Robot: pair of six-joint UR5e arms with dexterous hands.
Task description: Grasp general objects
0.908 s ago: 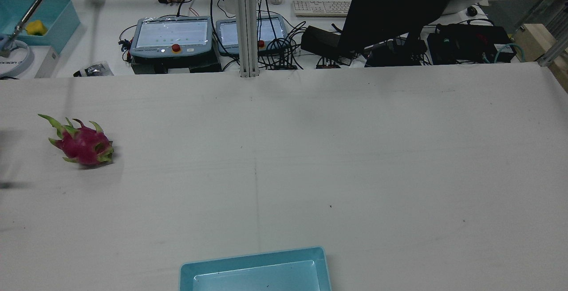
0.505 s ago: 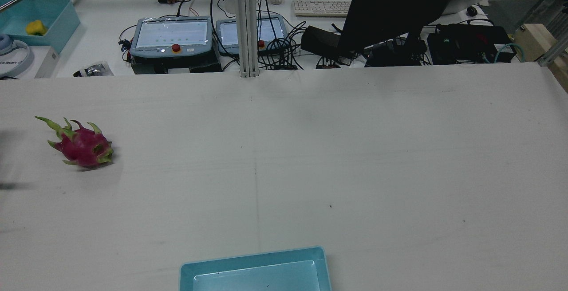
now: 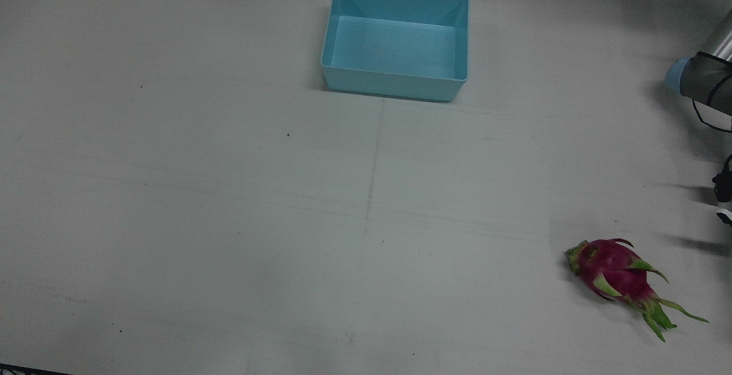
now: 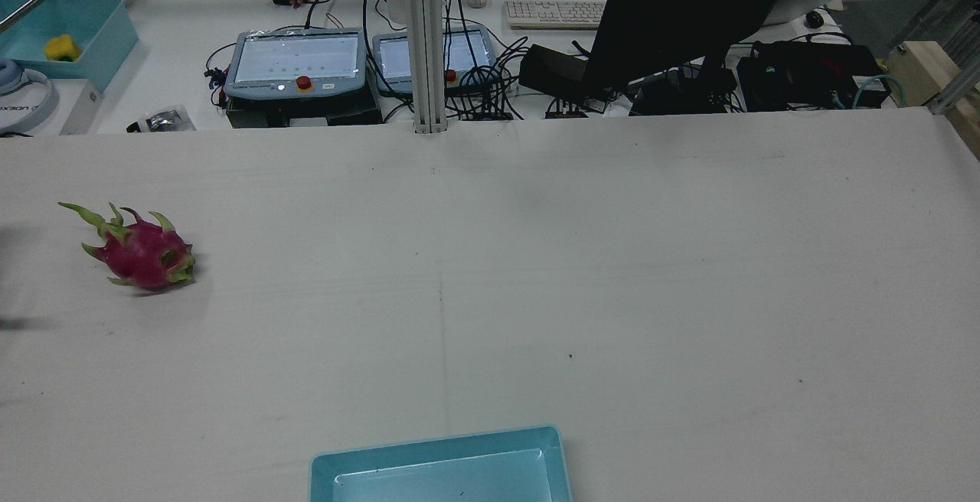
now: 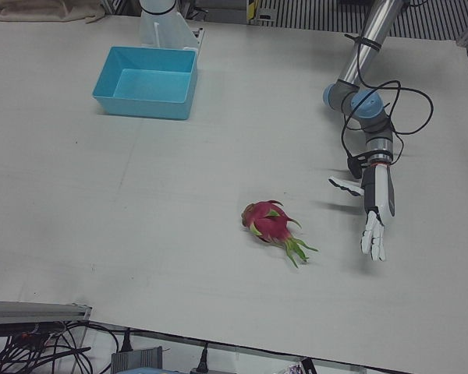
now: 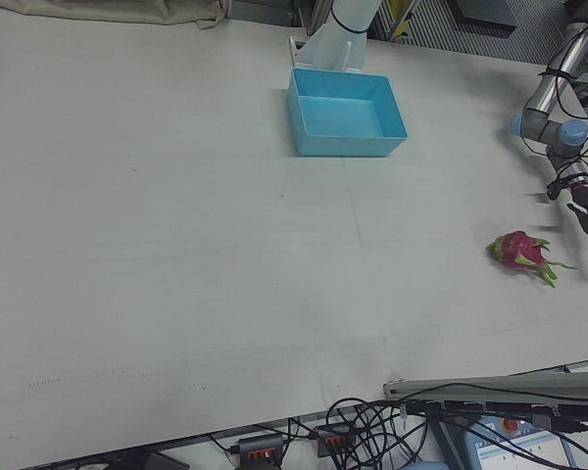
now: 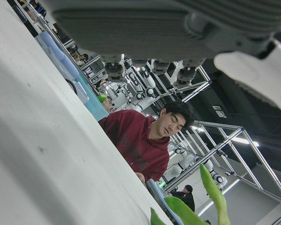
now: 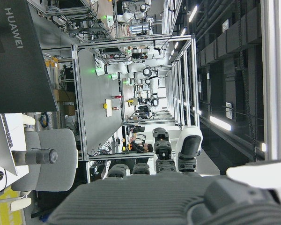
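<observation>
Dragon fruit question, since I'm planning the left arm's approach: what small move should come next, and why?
Probably shift the left hand sideways toward the dragon fruit until it is above the body. The left-front view shows the hand open, fingers roughly level, apart from the fruit beyond its leafy tip, holding nothing. The fruit lies on its side on the table, far from the blue bin.

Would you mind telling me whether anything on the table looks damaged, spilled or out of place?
Nothing stands out. The dragon fruit lies whole on its side on the table, the blue bin sits upright and empty, and the left hand hangs open beside the fruit, apart from it.
</observation>
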